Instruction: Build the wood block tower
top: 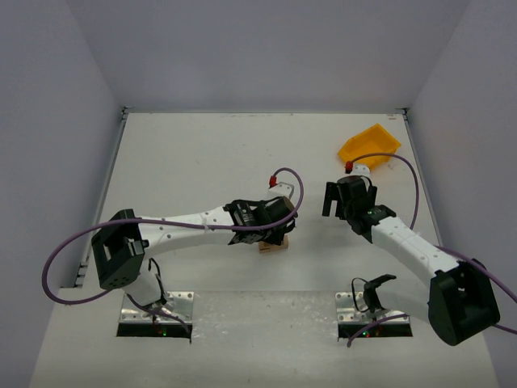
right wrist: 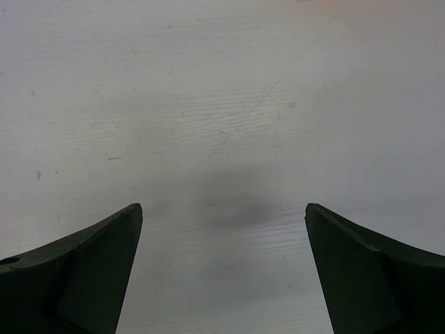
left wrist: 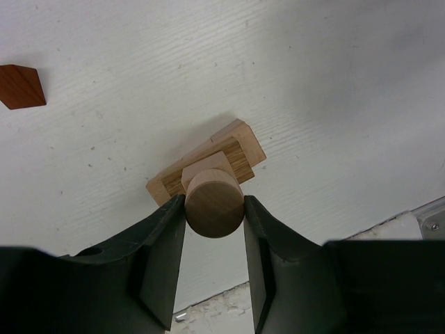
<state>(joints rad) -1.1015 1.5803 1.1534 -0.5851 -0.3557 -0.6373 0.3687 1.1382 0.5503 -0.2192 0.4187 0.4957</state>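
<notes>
The left arm [top: 194, 220] stretches across the middle of the table [top: 186, 145], its gripper [left wrist: 214, 216] clamped on a wooden cylinder [left wrist: 212, 193] atop a stack of blocks [left wrist: 241, 141], barring the centre. A reddish-brown block [left wrist: 21, 85] lies apart from the stack. A yellow bin [top: 369, 145] fills the far right corner. The far left is open up to the walls [top: 73, 89]; the right gripper [right wrist: 222, 209] hangs, jaws wide, over bare table.

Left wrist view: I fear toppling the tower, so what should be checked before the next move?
1. Left tool closed on cylinder: ok.
2. Cylinder seated flat on stack: cannot tell.
3. Stack upright: ok.
4. Red block apart from stack: ok.
5. Right tool open, apart from stack: ok.
</notes>
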